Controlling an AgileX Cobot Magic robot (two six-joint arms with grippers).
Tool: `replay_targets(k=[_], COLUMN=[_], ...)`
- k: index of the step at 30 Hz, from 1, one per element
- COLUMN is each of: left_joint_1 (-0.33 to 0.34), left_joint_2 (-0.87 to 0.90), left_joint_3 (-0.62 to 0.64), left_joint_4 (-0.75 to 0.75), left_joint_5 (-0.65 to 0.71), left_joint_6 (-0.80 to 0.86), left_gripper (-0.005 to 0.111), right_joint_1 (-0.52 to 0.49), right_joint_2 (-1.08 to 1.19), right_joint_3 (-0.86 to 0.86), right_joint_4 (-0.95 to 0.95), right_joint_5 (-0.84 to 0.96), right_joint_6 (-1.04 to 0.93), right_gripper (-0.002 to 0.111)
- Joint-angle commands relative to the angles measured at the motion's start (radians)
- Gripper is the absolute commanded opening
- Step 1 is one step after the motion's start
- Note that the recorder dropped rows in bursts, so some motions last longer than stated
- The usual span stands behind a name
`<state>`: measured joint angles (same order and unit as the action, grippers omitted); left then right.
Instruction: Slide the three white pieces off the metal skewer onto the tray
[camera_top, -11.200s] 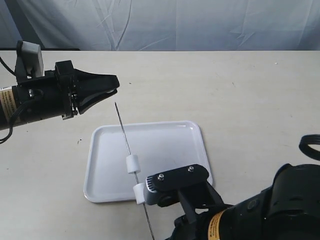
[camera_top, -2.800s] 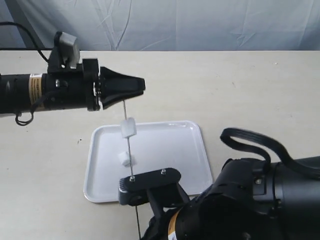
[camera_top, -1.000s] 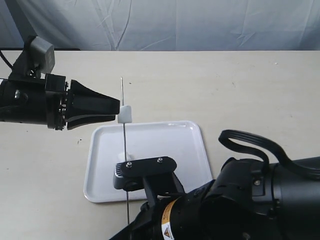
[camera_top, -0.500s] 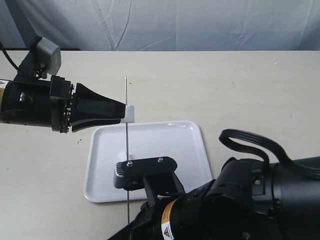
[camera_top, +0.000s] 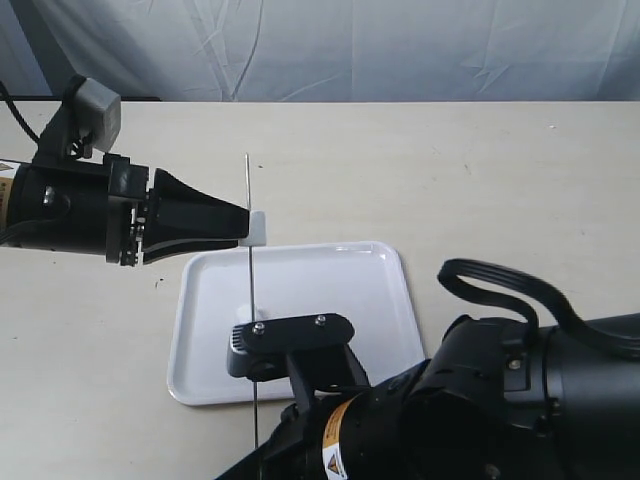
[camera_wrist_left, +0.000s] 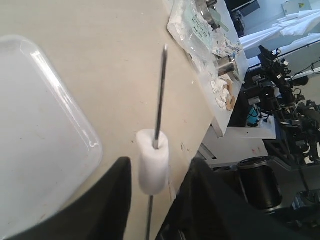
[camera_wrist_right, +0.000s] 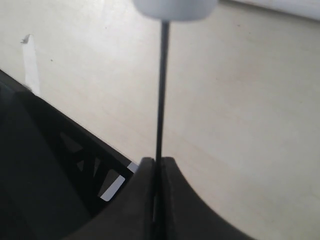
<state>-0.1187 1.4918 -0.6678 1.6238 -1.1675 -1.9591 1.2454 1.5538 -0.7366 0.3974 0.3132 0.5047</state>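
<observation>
In front of the tray's left part, the metal skewer stands nearly upright, its lower end clenched in the right gripper. One white piece sits threaded near the tip, between the left gripper's fingers; whether they pinch it, I cannot tell. Another piece lies on the tray.
</observation>
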Motion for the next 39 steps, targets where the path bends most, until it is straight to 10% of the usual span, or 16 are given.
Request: replay_targets(k=[1, 39], left_joint_1=[-0.004, -0.004], left_joint_2=[-0.008, -0.008], left_joint_3=[0.005, 0.005], left_joint_4=[-0.003, -0.041], left_joint_5=[0.012, 0.015], left_joint_6=[0.007, 0.019], left_gripper=[0.038, 0.012], right_joint_1=[-0.001, -0.001], right_joint_2=[-0.003, -0.003], right_joint_3=[0.003, 0.003], right_joint_4=[-0.005, -0.005], right_joint_5=[-0.010, -0.023], right_joint_6=[-0.005, -0.005], right_gripper=[-0.001, -0.001])
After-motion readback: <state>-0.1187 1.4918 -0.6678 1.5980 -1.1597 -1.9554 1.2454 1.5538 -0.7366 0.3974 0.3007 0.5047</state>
